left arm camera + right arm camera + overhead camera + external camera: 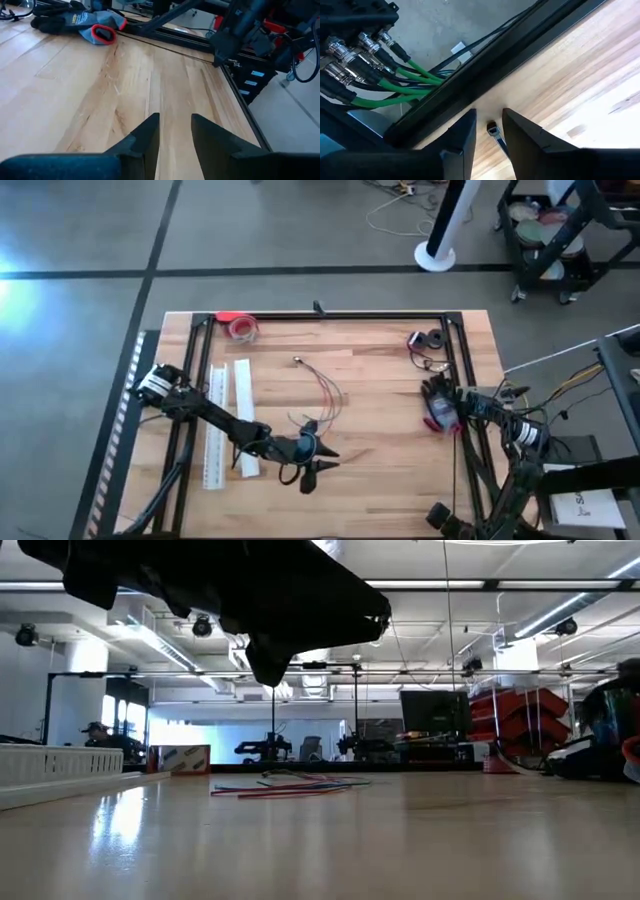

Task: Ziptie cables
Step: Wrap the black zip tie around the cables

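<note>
The cables (pixel 325 392) are thin red and pale wires that lie loosely curved on the wooden table's middle; the low view shows them flat on the wood (pixel 292 786). My left gripper (pixel 322 464) hovers near the front edge, just nearer than the cables. Its fingers (pixel 175 131) are a little apart with nothing between them. My right arm (pixel 490 415) is at the table's right side by the black rail. Its gripper (pixel 489 125) has a small gap, and the head of a black zip tie (pixel 491 129) shows in that gap. My right gripper has the zip tie's head (pixel 491 129) between its fingertips, and the strap runs back along the inner side of one finger (pixel 520 140). The gap is wider than the tie. I cannot tell whether the fingers touch it.
Two long white flat strips (pixel 243 415) lie at the left. A red roll (pixel 240 327) sits at the far left and dark small parts (pixel 430 340) at the far right. A black, blue and red glove (pixel 95 25) lies by the right rail (pixel 462 370).
</note>
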